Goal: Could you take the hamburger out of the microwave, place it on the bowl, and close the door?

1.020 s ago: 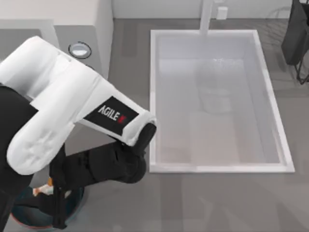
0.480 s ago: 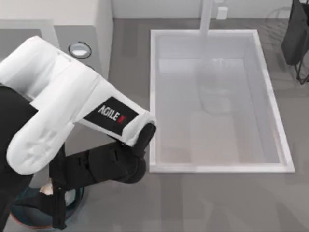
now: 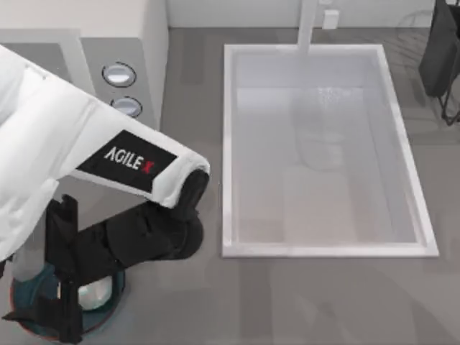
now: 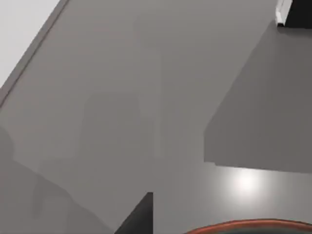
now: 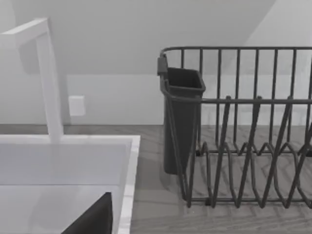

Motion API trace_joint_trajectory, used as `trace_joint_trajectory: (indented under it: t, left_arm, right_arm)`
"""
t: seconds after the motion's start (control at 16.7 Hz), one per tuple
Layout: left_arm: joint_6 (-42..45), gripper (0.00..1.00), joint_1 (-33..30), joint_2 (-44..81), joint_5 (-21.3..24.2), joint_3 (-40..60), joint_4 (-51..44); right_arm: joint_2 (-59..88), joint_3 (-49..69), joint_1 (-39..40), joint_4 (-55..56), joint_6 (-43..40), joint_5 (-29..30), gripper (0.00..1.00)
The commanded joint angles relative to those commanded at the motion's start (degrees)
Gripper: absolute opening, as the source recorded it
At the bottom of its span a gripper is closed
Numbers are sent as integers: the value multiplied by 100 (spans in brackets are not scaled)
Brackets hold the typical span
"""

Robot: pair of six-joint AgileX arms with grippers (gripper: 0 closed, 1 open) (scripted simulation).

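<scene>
The hamburger point(image 3: 92, 293) lies in the bowl point(image 3: 115, 291) at the near left corner of the table, so I judge that step done; closing the door of the microwave point(image 3: 144, 43), at the far left, seems what is left, and the door itself I cannot make out. The left gripper point(image 3: 63, 298) hangs over the bowl, just left of the hamburger; I cannot tell if it has let go. The right arm point(image 3: 440, 50) is parked at the far right.

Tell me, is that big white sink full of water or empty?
Empty, as far as the top view shows: the sink has a bare pale floor, with no dishes or items in it. Whether a thin film of water sits there, I cannot tell.
</scene>
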Motion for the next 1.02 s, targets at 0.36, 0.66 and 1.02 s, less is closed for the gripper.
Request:
trace_joint_trajectory:
  t: [0.36, 0.66, 1.02]
  left_arm:
    - [2975, 100, 807, -2672, 945, -1634, 1470]
    - [6719, 100, 1665, -5564, 1883, -3267, 3285]
    - [11368, 100, 2681, -9008, 2895, -5050, 5763]
  right_arm:
    - [0, 0, 0, 0, 0, 0, 100]
    - [0, 0, 0, 0, 0, 0, 100]
    - [0, 0, 0, 0, 0, 0, 100]
